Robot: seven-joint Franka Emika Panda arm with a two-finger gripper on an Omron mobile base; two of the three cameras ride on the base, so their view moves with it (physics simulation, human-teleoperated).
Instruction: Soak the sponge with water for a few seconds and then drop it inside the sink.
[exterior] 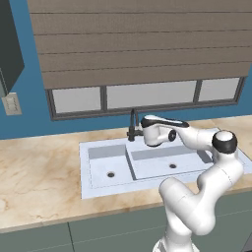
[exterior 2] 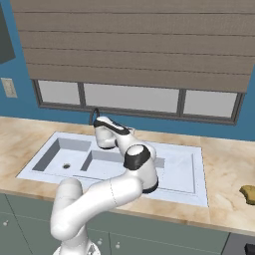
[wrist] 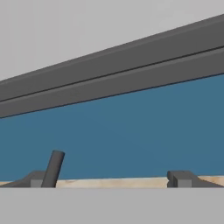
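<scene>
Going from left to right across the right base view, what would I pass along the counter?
Narrow basin of the pale grey-white sink → dark slim faucet → white arm's end effector → sink's flat drainboard → bare marbled beige counter → small yellow-orange sponge.

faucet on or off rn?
Off: no stream falls from the faucet into the sink, and both basins look dry.

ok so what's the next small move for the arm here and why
Probably nudge the open gripper sideways against the upright dark rod of the slim dark faucet, likely its lever. The hand sits right at it, fingers apart and empty, while the yellow-orange sponge block lies far off on the marble counter.
</scene>
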